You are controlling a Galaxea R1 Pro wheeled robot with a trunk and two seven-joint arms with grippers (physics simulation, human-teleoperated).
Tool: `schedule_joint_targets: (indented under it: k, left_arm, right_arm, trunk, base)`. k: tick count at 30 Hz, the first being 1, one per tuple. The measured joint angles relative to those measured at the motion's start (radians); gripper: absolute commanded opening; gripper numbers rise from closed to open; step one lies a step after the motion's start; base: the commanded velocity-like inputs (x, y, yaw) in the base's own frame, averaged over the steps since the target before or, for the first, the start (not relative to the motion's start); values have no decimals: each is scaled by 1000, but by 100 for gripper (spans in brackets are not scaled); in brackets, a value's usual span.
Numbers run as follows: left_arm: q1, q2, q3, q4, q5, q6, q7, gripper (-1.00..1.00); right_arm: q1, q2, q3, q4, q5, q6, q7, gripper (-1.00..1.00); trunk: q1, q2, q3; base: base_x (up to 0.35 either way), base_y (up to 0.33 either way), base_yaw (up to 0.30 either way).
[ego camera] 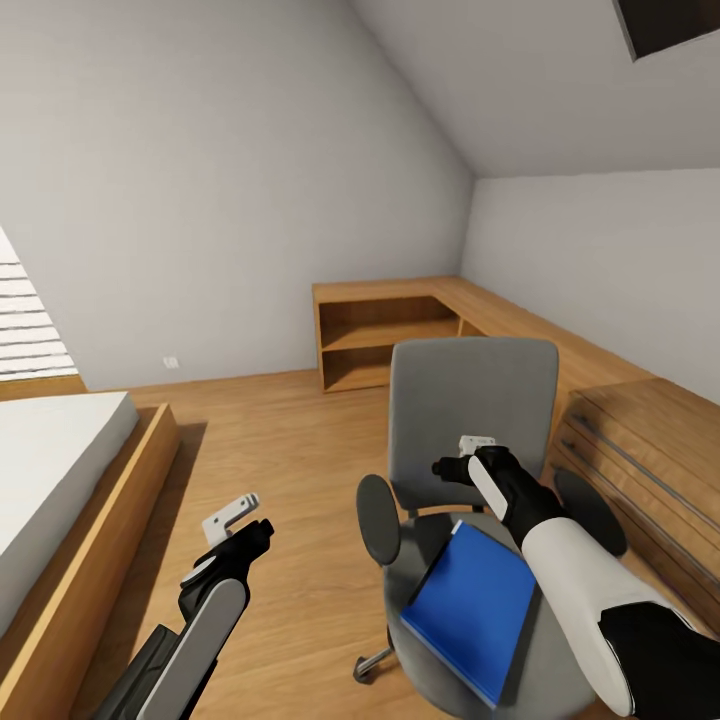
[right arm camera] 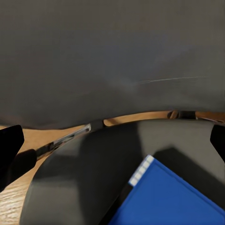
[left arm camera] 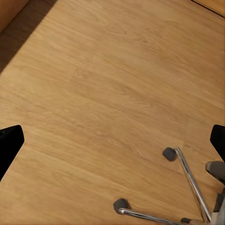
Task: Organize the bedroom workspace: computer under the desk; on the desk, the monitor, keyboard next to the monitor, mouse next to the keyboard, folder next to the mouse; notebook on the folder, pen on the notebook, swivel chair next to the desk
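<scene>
Apparently the right gripper [ego camera: 470, 452], jaws open, hovered above the blue folder [ego camera: 470, 608] on the swivel chair [ego camera: 470, 400], needing descent; the left gripper [ego camera: 232, 515] was open too.

A low light-wood shelf unit [ego camera: 385, 340] stands in the far corner, its open compartments facing the room and its top running on along the right-hand wall. Nearer on that wall sits a wooden drawer unit [ego camera: 640, 460] with long metal bar handles. At the left edge is a bed: a white mattress [ego camera: 50, 470] on a light-wood frame [ego camera: 120, 520], the frame casting a shadow on the floor beside it. Above the bed's head end, slatted window blinds [ego camera: 25, 320] show bright. A small white wall socket [ego camera: 171, 362] sits low on the far wall, just above the floor.
</scene>
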Motion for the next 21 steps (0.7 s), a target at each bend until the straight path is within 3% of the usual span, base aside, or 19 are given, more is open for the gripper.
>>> schedule_joint_targets:
  k: [21]
  left_arm:
    - [0, 0, 0, 0, 0, 0, 0, 100]
  right_arm:
    - [0, 1, 0, 0, 0, 1, 0, 100]
  trunk:
    - [81, -147, -66]
  base:
    - [0, 0, 0]
